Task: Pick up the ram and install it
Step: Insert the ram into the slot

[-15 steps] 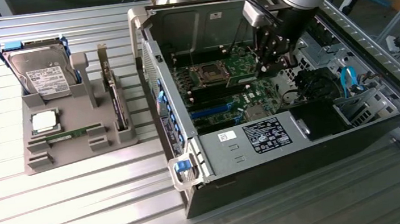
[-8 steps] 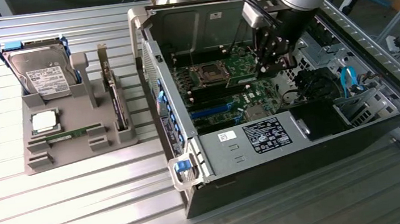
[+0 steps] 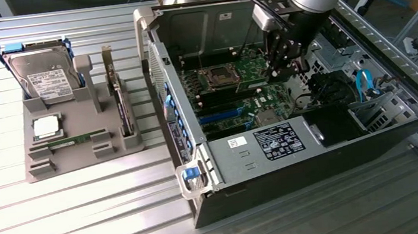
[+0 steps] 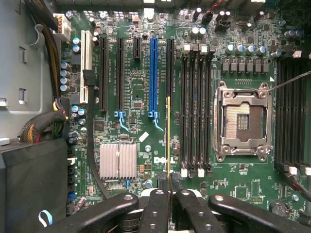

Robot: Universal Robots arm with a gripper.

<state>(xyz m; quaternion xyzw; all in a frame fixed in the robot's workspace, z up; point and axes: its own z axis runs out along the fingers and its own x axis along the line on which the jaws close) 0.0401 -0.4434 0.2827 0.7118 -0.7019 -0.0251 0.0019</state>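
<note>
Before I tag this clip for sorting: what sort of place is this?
Likely a lab bench for computer assembly: an open PC case lies on a slatted metal table, beside a grey fixture holding a hard drive and other parts.

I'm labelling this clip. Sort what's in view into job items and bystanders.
Job:
- ram, held edge-on in the shut gripper
- memory slots
- motherboard

Lying about:
- hard drive
- processor chip
- second stick
- grey holder
</note>
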